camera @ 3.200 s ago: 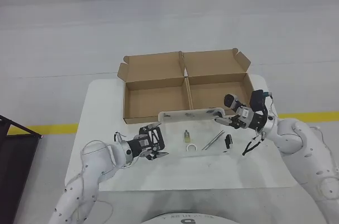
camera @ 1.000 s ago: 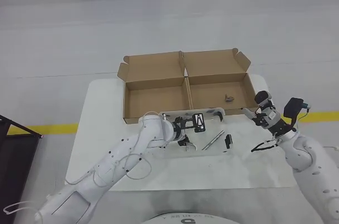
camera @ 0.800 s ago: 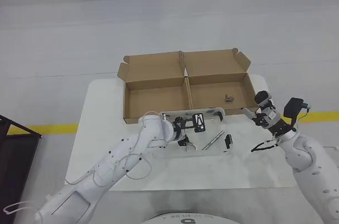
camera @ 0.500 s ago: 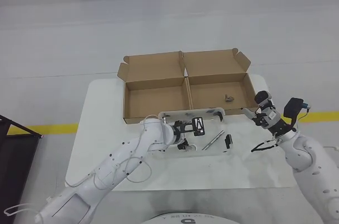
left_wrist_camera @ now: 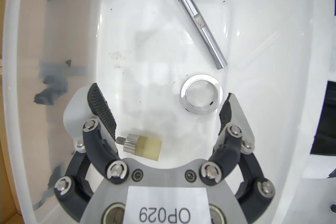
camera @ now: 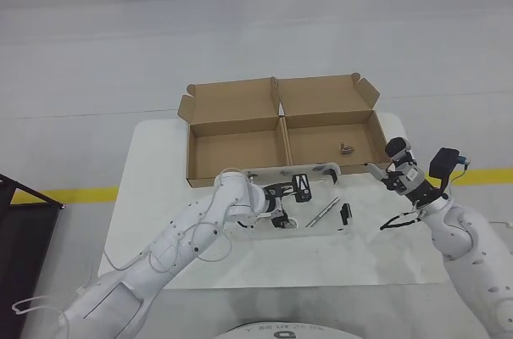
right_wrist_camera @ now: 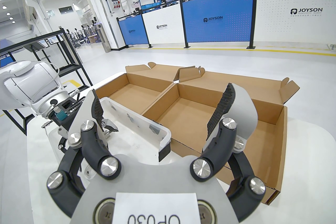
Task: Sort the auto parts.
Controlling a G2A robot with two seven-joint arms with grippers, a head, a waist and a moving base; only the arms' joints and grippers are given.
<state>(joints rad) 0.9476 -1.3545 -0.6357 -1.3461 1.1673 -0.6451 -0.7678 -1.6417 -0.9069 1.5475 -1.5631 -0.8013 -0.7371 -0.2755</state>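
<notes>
White table (camera: 154,169), factory hall behind. Left gripper (left_wrist_camera: 161,95) has moved from tray's left end to above tray (left_wrist_camera: 15,25). Jaws open, empty; cream stud part (left_wrist_camera: 143,146) between them, ring (left_wrist_camera: 201,93) just beside. Right gripper (right_wrist_camera: 162,92) open, pulled back; small part (camera: 347,148) now in box right compartment (camera: 315,144). Next pick judged imminent.

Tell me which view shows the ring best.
Left wrist view: the ring lies flat in the tray, whole and unobstructed, just off the rod end, between the left gripper and its open fingers. In the top view that gripper covers it; in the right wrist view I cannot make it out behind the tray wall.
</notes>
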